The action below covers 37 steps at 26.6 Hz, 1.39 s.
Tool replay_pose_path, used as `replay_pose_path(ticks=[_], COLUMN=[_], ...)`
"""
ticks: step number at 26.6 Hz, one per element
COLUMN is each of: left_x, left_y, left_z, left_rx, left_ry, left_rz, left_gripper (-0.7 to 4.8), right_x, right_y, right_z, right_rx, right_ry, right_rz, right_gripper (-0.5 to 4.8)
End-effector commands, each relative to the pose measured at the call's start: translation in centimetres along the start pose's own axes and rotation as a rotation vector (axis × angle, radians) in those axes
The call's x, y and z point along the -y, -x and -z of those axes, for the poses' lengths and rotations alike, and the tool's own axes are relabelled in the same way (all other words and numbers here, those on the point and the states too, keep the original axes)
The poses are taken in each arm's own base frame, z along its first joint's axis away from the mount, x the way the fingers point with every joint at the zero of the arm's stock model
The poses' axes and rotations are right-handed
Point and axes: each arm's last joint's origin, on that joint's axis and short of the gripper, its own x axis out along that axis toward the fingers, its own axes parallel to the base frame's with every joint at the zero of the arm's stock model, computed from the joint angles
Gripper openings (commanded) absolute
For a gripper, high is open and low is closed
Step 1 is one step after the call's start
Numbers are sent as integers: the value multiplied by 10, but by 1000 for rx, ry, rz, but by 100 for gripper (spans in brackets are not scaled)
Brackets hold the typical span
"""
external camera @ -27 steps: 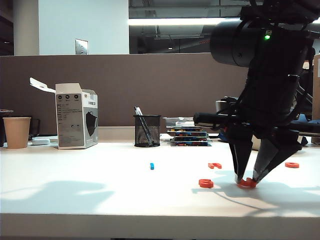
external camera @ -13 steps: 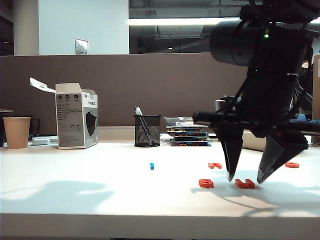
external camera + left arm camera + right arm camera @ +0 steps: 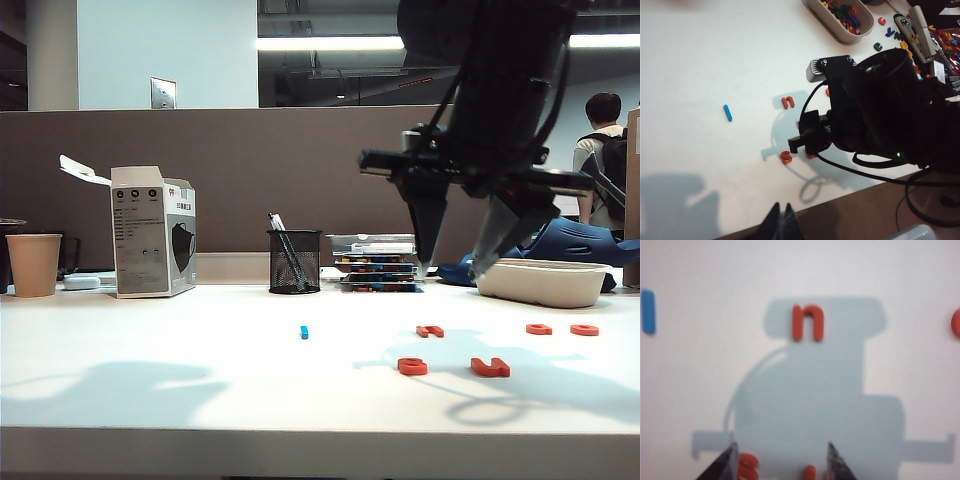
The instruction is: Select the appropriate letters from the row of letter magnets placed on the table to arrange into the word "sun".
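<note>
"Which step were you on?"

"The s and u lay paired on the table. My right pincer hung released and empty above them, and my left pincer hung clenched over the front edge."

"And next?"

"The n, at eleven o'clock of u, wanted fetching to u's three o'clock."

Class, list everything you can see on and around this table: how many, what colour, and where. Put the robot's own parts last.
s: one, orange-red, front row.
u: one, orange-red, beside the s.
n: one, orange-red, behind them.
blue magnet: one, mid-table.
paper cup: one, tan, far left.
mask box: one, white, left.
pen holder: one, black mesh, centre back.
tray: one, cream, right.
right gripper: open, raised above the letters.
left gripper: shut, off to the side.
</note>
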Motion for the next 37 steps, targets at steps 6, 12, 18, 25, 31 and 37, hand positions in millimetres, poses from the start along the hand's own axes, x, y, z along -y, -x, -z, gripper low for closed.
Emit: replay_pose_path(ticks=[6,12,18,25,31,37], left_x=[0,0,0,0,0,0], left_y=[2,2,2,2,2,2], left_z=[-1,0,0,0,0,0], left_rx=[2,-2,-2,-2,-2,-1], left_ry=[-2,-4,-3,-4,-4,-4], left_rz=[8,5,5,4,4,4], left_gripper=[-4,-4,-4,-4,-4,-4], right_x=[-11,-1,10,9,10,9], right_y=[-12,-31,-34,-56,-71,-76], right_z=[-22,-48,-59,-54,-50,-50], right_rx=[-1,-9,7,-45,-81,-83], right_ry=[59,25,33,39,42,46], right_rz=[19,54,-45,-31,-9,-16], right_gripper=[234,235,235,235,235,234])
